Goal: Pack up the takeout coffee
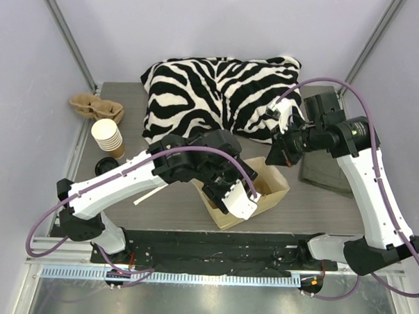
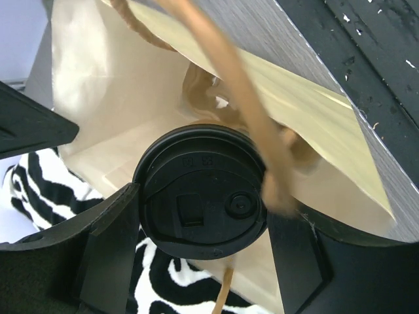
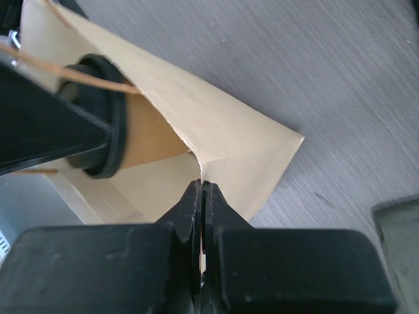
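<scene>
Left claw (image 2: 204,226) clamps the takeout coffee (image 2: 196,176), a small brown kraft paper cup under a round black plastic lid, at the mouth of a tan kraft paper bag (image 1: 267,191) on the near middle of the grey tabletop (image 1: 311,210). In the right wrist view the cup's body passes behind the bag's wall while the lid sits outside it, so the coffee is partly in. Right claw (image 3: 201,196) is pinched shut on the bag's rim at its far right side, holding the opening wide. The bag's brown twisted-paper handle (image 2: 249,98) hangs across the lid. Loading appears to be the step in hand. The next move likely calls for easing the cup deeper, past the handle, until its base meets the bag's floor, with the right claw's pinch held; only then should the left claw let go. A black-and-white zebra-print cushion (image 1: 219,95) lies at the far side; a stack of lidless paper cups (image 1: 107,137) stands at left.
</scene>
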Tool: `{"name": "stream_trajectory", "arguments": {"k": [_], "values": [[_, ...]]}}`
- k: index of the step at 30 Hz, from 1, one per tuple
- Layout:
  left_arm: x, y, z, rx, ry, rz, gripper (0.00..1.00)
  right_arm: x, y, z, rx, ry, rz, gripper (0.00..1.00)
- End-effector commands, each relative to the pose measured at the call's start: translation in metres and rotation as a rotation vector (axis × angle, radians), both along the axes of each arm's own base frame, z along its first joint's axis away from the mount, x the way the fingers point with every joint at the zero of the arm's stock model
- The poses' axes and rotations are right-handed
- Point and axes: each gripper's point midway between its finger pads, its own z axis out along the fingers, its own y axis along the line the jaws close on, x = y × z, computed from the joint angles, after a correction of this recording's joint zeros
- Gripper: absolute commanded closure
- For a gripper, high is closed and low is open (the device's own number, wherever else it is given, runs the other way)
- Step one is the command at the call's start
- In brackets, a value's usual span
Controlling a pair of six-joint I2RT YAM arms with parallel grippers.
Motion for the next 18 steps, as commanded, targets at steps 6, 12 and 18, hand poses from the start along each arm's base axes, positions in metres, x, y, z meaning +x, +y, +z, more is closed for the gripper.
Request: {"name": "stream_trajectory", "arguments": {"k": [6, 12, 18], "values": [[-0.006, -0.010, -0.018, -0.039, -0.007, -0.069, 0.70, -0.032, -0.007, -0.010, -0.053, 0.110, 0.019, 0.54], [-0.013, -0.006, -0.031, -0.021, 0.025, -0.089, 0.70, 0.004, 0.001, 0.012, -0.056, -0.010, 0.042, 0.16], [-0.019, -0.006, -0.035, -0.018, 0.048, -0.111, 0.70, 0.018, 0.018, 0.018, -0.024, -0.065, 0.167, 0.08]]}}
